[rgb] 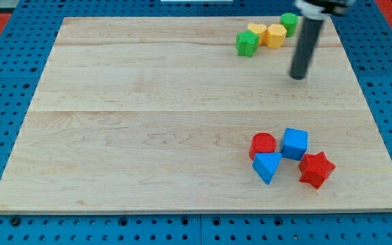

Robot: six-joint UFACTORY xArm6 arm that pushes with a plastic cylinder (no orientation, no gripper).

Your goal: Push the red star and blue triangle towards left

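The red star [316,169] lies near the view's bottom right of the wooden board [148,122]. The blue triangle [267,167] lies just left of it, with a small gap between them. My tip [297,76] is above them in the view, well apart from both, closer to the blocks at the view's top. It touches no block.
A red cylinder [263,144] and a blue cube [295,143] sit just above the triangle and star. At the view's top right are a green block [247,43], a yellow heart [256,31], a yellow hexagon [275,35] and a green cylinder [289,22].
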